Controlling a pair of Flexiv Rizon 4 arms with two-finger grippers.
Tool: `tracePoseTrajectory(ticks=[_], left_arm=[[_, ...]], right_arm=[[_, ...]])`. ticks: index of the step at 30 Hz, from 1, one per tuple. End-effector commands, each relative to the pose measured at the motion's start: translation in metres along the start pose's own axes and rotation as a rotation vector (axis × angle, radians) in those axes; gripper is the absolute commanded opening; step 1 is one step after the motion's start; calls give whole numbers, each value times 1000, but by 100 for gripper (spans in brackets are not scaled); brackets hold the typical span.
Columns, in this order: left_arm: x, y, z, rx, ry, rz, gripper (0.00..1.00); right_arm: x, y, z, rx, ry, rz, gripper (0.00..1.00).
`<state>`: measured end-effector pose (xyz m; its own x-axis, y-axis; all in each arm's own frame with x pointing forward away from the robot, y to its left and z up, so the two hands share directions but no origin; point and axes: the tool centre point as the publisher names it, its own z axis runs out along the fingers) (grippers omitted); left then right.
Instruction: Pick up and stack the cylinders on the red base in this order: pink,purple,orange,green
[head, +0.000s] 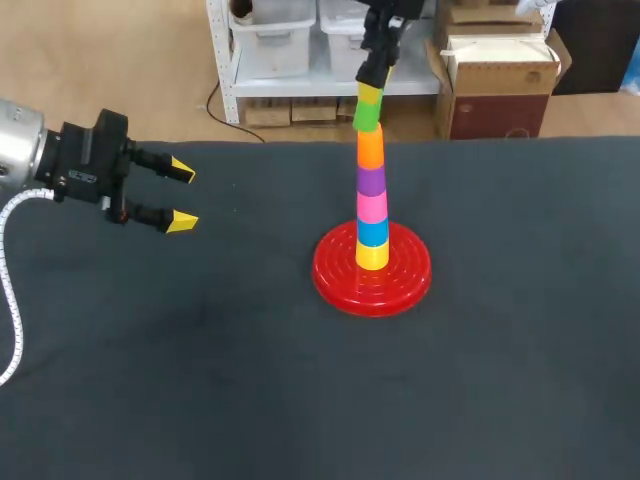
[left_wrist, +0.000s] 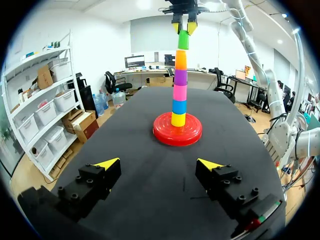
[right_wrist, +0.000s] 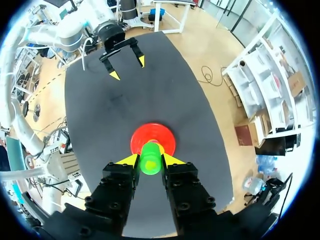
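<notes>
The right gripper (right_wrist: 150, 159) was clamped on the green cylinder (head: 367, 113) from two sides, straight above the base (head: 335, 278), holding it slightly tilted at the top of the stack, right on the orange (head: 370, 147); whether it was fully seated I could not tell. Below the orange, down to the base, stood purple (head: 371, 180), pink (head: 372, 207), blue (head: 372, 232) and yellow (head: 372, 256). The left gripper (head: 182, 196) hung with its fingers spread wide, over the table (head: 200, 380) well to the left of the base
</notes>
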<state>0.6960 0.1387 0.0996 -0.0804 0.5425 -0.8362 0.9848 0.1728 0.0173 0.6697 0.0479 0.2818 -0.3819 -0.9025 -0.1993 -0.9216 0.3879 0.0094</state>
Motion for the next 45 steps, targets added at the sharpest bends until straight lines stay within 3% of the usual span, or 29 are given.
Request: tracePoseTrajectory(ticks=[1,24,45], left_arm=[[1,0,-1,0,-2,2,100],[1,0,-1,0,-2,2,100],[1,0,-1,0,-2,2,100]], right_arm=[[5,0,3,-10,-44,-3,0],[3,-1,6,-6,44,-37,0],[10,7,13,-31,53,-31,0]])
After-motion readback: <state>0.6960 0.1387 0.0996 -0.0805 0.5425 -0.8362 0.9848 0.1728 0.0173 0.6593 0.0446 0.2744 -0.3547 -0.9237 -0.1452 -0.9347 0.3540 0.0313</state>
